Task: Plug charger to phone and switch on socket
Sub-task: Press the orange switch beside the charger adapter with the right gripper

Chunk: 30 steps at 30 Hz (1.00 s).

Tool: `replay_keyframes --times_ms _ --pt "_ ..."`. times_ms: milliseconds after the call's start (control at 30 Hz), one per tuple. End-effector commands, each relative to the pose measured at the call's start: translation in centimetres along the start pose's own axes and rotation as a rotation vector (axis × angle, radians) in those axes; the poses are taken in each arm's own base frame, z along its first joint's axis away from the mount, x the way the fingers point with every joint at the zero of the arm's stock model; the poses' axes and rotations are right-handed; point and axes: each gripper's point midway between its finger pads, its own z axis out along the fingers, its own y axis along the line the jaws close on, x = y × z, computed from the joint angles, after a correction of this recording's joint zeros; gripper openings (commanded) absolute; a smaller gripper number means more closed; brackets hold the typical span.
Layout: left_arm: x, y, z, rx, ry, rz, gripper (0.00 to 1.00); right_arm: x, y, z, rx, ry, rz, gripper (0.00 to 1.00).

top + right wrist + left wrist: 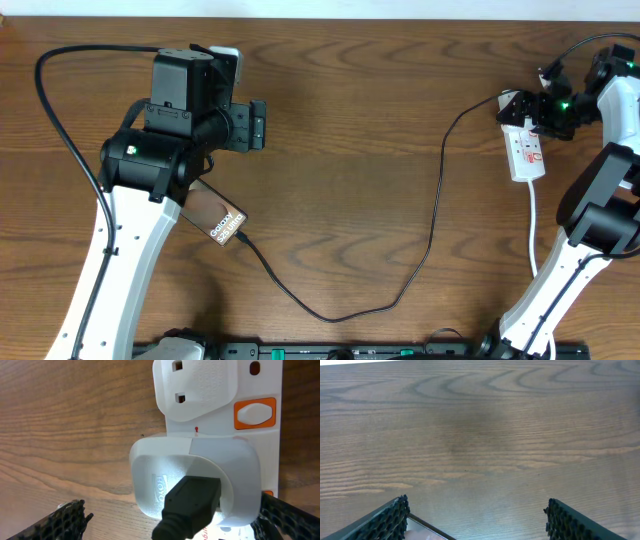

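Observation:
The phone lies on the table with its "Galaxy" lettering showing, and its upper end is hidden under my left arm. The charger runs as a thin black cable from the phone's lower end, where its tip meets the phone, round to the socket. My left gripper is open, with a glossy phone corner well below its left finger. My right gripper is open, its fingers either side of the white adapter that holds the black plug. An orange switch sits on the socket.
The socket's white cord runs down beside the right arm. A thicker black robot cable loops at the back left. A black rail lines the front edge. Bare wood lies between the arms.

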Motion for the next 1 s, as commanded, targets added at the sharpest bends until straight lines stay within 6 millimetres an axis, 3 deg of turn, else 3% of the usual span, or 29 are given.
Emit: replay_keyframes --times_ms 0,200,567,867,967 --pt "-0.5 0.1 -0.3 -0.01 -0.013 0.023 0.86 0.6 3.1 1.4 -0.124 0.032 0.024 0.99" --pt "-0.5 0.1 -0.3 -0.01 -0.013 0.023 0.86 1.2 3.2 1.9 -0.129 0.052 0.031 0.99" --pt "-0.5 0.1 -0.3 -0.01 -0.013 0.023 0.86 4.4 3.0 5.9 -0.182 0.101 0.077 0.98" --pt "-0.5 0.1 -0.3 -0.01 -0.013 0.023 0.86 3.1 2.2 4.7 -0.15 0.071 0.114 0.99" --pt "-0.5 0.1 -0.3 -0.01 -0.013 0.023 0.86 2.6 0.9 3.7 -0.094 0.065 0.153 0.99"
